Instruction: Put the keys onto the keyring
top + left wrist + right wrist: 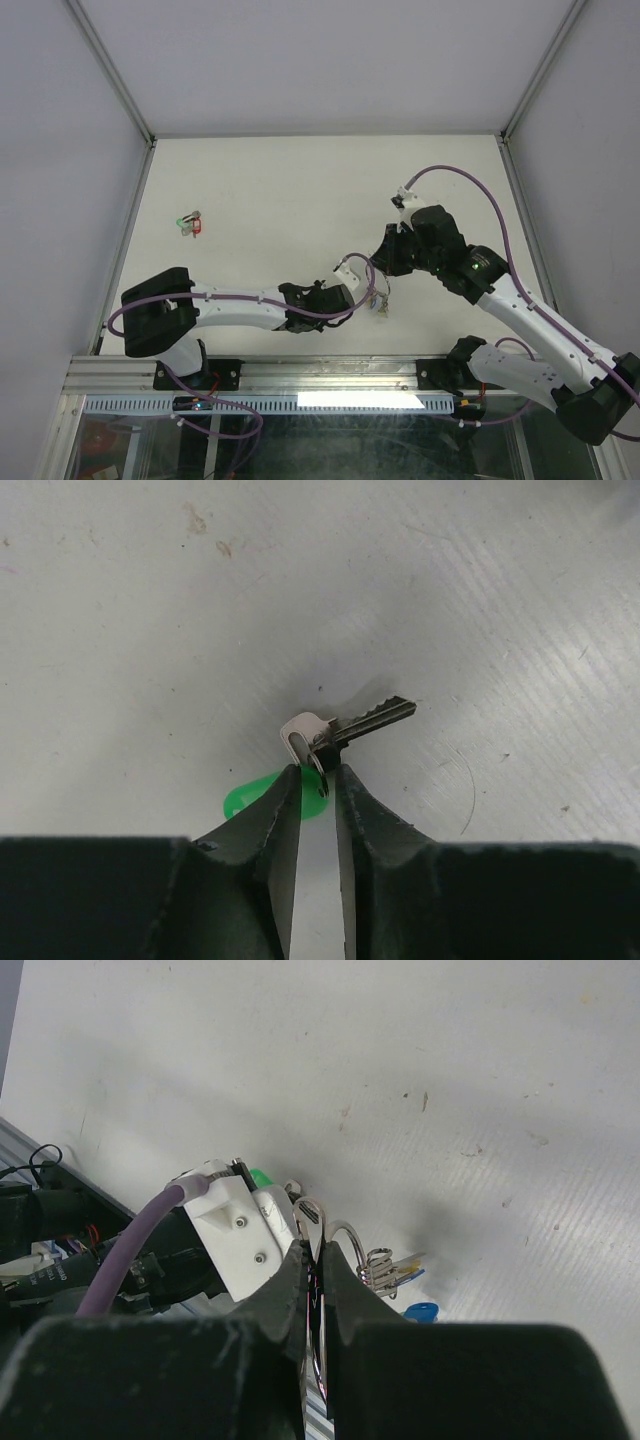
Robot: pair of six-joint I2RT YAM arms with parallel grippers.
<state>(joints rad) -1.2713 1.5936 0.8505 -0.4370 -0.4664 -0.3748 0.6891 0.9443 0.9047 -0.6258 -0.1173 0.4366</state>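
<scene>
- Top external view: both arms meet low in the middle of the table point(300, 180), near its front edge, tips still apart. By my reading, picking up the key is the step in hand.
- Left gripper point(318, 773) is clamped on the green key point(365, 720), pinching it at the head. The blade sticks out past the fingertips over the table, and its green tag point(250, 798) shows beside the left finger.
- Right gripper point(316, 1258) is closed on the keyring point(347, 1228). The wire arcs out beside the fingertips, with hung keys and a blue tag point(421, 1311) dangling under it.
- From the right wrist, the key's slotted head sits down at the table, well below the ring. The wire has not entered the hole.
- Next, I'd judge, the wire end must find that hole, then the key slides round the coil. That calls for fine alignment and steady grips on both sides.
- Left arm stretches long and low toward the centre. Right arm folds in from the right, wrist turned leftward.
- Small green-and-red item point(190, 222) lies well apart at far left, too small to make out.
</scene>
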